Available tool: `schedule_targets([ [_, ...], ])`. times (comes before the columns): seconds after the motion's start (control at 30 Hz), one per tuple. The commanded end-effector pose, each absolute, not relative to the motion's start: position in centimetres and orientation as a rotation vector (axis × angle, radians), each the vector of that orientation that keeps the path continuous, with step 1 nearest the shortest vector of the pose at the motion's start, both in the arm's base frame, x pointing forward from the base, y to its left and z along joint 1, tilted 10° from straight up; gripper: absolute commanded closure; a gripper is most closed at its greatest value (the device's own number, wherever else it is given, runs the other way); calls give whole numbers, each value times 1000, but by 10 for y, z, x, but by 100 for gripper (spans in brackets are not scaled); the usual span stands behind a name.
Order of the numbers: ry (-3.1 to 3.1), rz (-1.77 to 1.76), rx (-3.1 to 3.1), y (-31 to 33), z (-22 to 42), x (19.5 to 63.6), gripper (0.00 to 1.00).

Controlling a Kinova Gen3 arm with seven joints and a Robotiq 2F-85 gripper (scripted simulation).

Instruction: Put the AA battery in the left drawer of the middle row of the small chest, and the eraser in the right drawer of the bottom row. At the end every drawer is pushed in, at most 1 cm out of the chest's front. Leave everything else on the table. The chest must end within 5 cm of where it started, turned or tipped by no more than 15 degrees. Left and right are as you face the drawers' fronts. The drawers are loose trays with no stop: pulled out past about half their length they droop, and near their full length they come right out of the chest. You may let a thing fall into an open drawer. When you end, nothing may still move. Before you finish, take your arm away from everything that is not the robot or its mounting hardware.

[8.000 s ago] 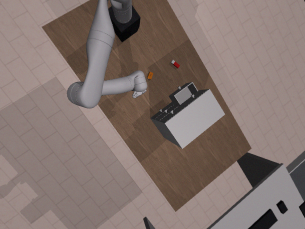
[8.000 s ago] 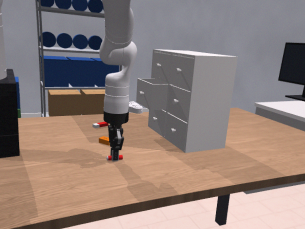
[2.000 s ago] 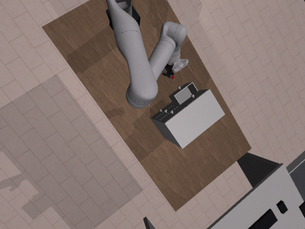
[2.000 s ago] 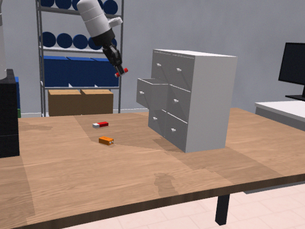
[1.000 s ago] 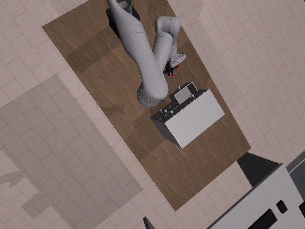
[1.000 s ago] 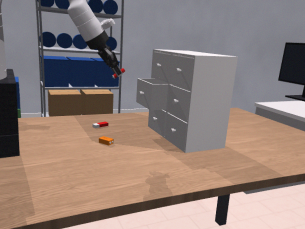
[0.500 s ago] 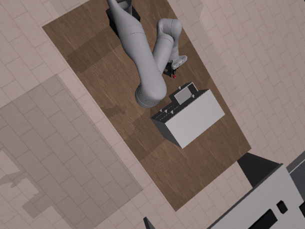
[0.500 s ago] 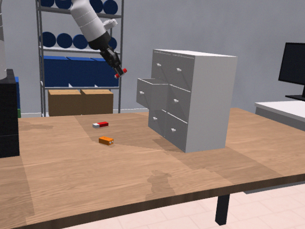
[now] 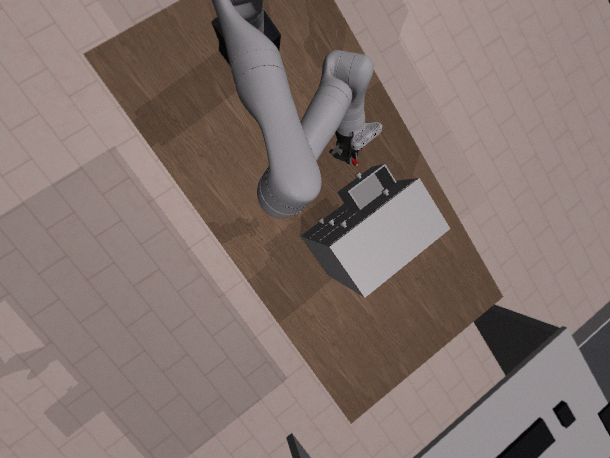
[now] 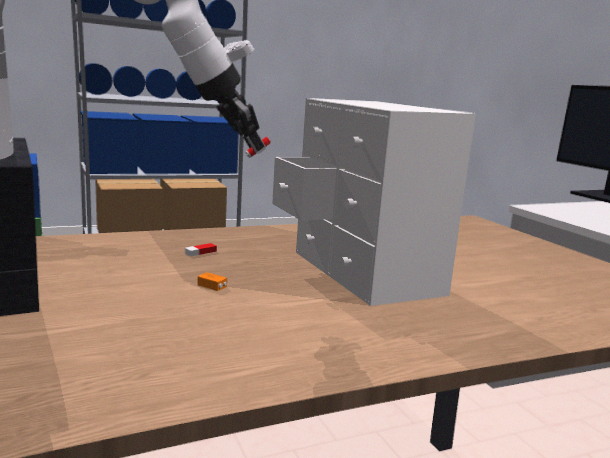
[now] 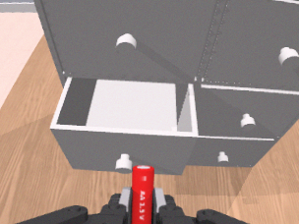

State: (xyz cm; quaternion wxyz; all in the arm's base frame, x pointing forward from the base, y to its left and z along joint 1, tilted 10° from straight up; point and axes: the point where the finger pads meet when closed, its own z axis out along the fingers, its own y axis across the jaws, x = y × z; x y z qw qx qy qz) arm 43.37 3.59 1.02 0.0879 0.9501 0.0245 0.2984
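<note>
Battery (image 9: 355, 162) (image 10: 266, 142) (image 11: 143, 194) between closed fingertips

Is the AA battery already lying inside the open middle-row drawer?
No, the red AA battery is gripped between the gripper's fingers, outside the open drawer.

Matt grey chest (image 9: 390, 237) (image 10: 425, 200) (image 11: 123, 152), wood-grained table (image 9: 210, 165) (image 10: 150, 340) (image 11: 25, 147), glossy red battery (image 10: 266, 142) (image 11: 143, 189)
</note>
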Motion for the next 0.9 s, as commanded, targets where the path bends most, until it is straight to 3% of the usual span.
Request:
schedule_targets([
  [0.0, 44, 897, 2821, 31, 13, 447, 91],
  [0.87, 44, 897, 2821, 29, 13, 531, 91],
])
